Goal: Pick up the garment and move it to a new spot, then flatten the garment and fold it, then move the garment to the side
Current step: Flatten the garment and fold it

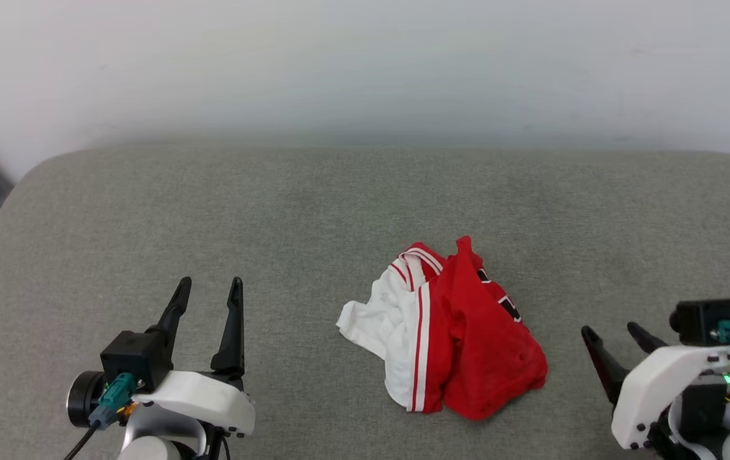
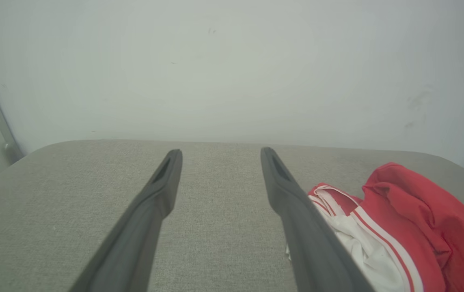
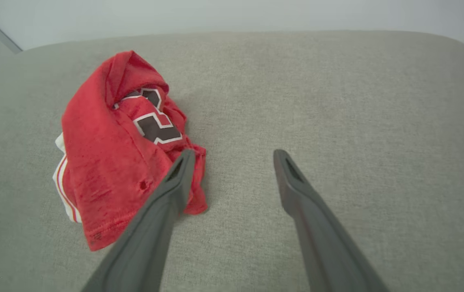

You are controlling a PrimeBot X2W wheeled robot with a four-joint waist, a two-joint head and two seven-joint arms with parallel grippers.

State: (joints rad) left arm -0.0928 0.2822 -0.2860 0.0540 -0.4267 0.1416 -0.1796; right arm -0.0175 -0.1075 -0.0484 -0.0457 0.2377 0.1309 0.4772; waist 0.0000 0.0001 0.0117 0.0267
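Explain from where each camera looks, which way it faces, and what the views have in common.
Head view: on the head, facing forward and down at the grey cushion; garment in the middle, open left gripper lower left, open right gripper lower right.
Left wrist view: on the left wrist, facing along its two fingers toward the wall; garment at right.
Right wrist view: on the right wrist, facing along its fingers down at the cushion; garment at left.
Shared: all three show the garment and cushion.

Red garment [image 1: 467,332], white striped sleeves; grey table [image 1: 275,217]
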